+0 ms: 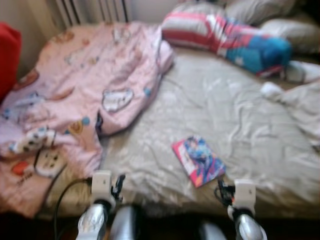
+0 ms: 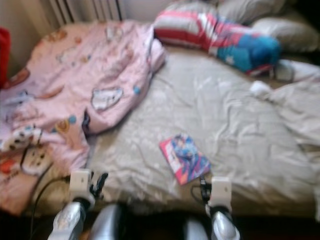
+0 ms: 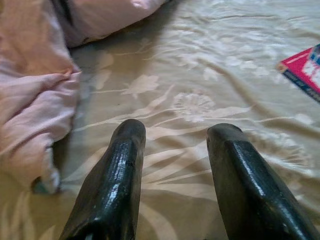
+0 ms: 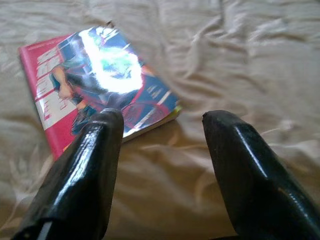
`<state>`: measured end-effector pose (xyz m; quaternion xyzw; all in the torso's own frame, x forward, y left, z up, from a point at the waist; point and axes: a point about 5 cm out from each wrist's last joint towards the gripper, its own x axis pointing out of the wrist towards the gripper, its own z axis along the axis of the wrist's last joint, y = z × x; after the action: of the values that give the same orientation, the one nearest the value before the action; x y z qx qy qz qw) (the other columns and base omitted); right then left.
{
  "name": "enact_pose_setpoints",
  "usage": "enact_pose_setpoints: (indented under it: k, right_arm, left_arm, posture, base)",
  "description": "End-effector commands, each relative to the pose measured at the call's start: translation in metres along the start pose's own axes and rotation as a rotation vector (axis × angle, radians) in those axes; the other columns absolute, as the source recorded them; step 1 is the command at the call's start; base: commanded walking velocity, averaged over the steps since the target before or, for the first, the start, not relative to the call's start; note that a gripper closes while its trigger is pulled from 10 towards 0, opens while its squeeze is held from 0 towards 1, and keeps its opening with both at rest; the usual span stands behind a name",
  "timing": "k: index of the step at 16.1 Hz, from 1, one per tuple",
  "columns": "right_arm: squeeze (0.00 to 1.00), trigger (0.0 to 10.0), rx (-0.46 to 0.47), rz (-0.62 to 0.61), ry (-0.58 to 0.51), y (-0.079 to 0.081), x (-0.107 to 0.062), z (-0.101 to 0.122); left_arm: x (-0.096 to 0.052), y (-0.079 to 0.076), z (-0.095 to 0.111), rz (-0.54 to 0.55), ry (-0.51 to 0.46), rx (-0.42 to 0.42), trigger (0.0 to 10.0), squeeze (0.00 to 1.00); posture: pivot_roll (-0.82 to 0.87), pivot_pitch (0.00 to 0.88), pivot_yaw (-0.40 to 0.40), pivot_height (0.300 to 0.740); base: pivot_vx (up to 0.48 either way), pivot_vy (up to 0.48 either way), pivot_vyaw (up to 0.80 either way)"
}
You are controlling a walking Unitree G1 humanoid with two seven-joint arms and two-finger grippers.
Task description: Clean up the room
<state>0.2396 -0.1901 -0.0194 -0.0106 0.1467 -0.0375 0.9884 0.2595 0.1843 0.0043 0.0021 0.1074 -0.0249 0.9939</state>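
- Left eye view looks down on an unmade bed [image 1: 225, 105] with a beige floral sheet; the picture is blurred, so fine detail is lost.
- A glossy book [image 1: 198, 161] with a red and blue cover lies flat on the sheet near the front edge of the bed, just ahead of the right gripper [image 4: 160, 125] and slightly toward the robot's left of it.
- In the right wrist view the right gripper is released, fingers spread with nothing between them, hovering over the sheet beside the book's near corner.
- The left gripper [image 3: 175, 135] is likewise spread and empty, above bare sheet beside the crumpled pink quilt [image 1: 75, 100], which is heaped on the robot's left half of the bed.
- A striped red, white and blue pillow [image 1: 225, 35] lies at the head of the bed, well apart from the book.
- Judging by the layout, the book is the likely first thing to pick up.
- To do it well, shift the right gripper toward the book, line the fingers across its near edge, and press one finger into the soft sheet to get under the cover before closing.
- The shiny cover may slip, so close firmly on the spine side and lift slowly.
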Motion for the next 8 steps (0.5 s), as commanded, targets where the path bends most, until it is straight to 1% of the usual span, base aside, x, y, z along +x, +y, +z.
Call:
enact_pose_setpoints:
  k: [1, 8]
  right_arm:
    - [0.0, 10.0, 0.01, 0.011, 0.007, 0.005, -0.0005, -0.0016]
    - [0.0, 10.0, 0.004, 0.016, 0.005, 0.0059, 0.0002, -0.0007]
  left_arm:
    - [-0.005, 0.0055, -0.0075, 0.013, 0.037, -0.01, 10.0, 0.0]
    - [-0.0043, 0.0034, -0.0066, 0.0, 0.035, -0.008, 10.0, 0.0]
  posture:
    - [0.03, 0.171, -0.003, 0.637]
    - [0.03, 0.176, -0.003, 0.637]
  base:
    - [0.259, 0.0, 0.0]
    - [0.28, 0.0, 0.0]
